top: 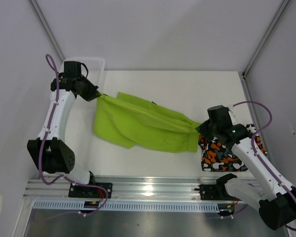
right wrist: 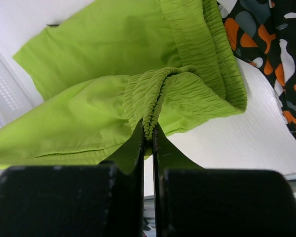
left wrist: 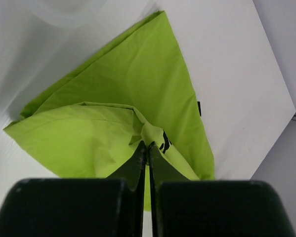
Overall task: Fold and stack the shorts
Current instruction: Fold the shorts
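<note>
Left gripper point(top: 97, 95) and right gripper point(top: 202, 126) pinch lime shorts point(top: 143, 126) (camouflage shorts point(top: 217, 155) nearby); basket point(top: 96, 63) behind

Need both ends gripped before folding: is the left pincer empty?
No, the left pincer is shut on a bunched edge of the green shorts.

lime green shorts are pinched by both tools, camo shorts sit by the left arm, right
No: the camo shorts sit by the right arm, as the top external view shows. The left tool and right tool do both pinch the lime green shorts.
</note>
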`<state>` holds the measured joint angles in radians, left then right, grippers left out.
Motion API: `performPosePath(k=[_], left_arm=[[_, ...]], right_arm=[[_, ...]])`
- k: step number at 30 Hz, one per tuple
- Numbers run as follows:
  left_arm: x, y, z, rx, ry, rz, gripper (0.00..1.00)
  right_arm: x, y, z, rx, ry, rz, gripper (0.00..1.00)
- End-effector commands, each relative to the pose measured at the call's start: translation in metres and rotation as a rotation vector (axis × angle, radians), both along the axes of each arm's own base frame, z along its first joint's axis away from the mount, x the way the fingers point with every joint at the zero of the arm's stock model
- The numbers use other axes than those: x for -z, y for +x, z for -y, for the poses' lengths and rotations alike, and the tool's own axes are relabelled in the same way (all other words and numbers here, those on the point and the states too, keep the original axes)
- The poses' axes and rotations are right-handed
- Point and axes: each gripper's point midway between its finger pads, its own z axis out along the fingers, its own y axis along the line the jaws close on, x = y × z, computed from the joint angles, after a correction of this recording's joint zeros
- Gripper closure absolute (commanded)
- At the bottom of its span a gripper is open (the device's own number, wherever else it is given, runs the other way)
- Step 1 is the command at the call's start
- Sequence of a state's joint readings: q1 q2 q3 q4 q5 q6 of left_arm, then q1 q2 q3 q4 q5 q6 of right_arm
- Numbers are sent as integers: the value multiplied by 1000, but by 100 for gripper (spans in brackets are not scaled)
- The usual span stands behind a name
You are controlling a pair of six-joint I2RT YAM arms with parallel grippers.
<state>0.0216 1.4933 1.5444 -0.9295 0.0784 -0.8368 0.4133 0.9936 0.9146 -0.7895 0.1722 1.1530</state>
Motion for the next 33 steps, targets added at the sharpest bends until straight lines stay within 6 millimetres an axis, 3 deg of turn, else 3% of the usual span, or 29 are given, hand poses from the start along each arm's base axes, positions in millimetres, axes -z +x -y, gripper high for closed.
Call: performPosePath(k=[1,6,7,8,12,13,16,17,18,20,21,22,25,26,27,28,29,31,33], left_arm=[[-17,41,-10,-29,24,89,100],[6,72,-6,-42,-10,53,100],[21,79,-6,-45,-14,16,100],[15,87,-3,-39,-16,32,100],[32,107,2,-28,-20,-3,100],[35,110,16,0,-16,-7,100],[31,128,25,7,-10,16,100],[40,133,28,9,-10,1,100],[29,141,31,12,-12,32,100],[32,148,33,8,-12,34,100],[43,152,34,10,-11,16,100],[36,159,35,1,-18,34,100],[51,168,36,-16,-27,18,100],[53,173,37,-15,-35,27,98],[61,176,39,-10,-44,23,93],[65,179,41,0,-50,26,79],[66,182,44,13,-64,34,70],[69,187,46,18,-67,29,36],[72,184,44,24,-53,5,18]], right_arm=[[-3,14,17,127,0,58,100],[13,29,23,172,11,20,100],[15,33,26,194,15,16,100],[21,35,26,197,14,8,100],[32,46,27,222,37,10,100],[32,50,27,231,42,18,100],[41,58,31,248,29,0,100],[44,61,35,262,26,-2,100],[46,63,37,273,25,-6,100],[54,69,41,290,22,-12,100],[55,72,45,304,23,-12,100],[61,76,45,308,24,-23,100],[69,90,46,291,5,-41,86],[71,91,48,297,-12,-57,77],[73,93,50,301,-25,-66,68],[76,95,51,302,-40,-76,56],[73,99,54,309,-51,-64,37],[71,101,58,304,-80,-56,23],[63,104,63,297,-122,-37,16]])
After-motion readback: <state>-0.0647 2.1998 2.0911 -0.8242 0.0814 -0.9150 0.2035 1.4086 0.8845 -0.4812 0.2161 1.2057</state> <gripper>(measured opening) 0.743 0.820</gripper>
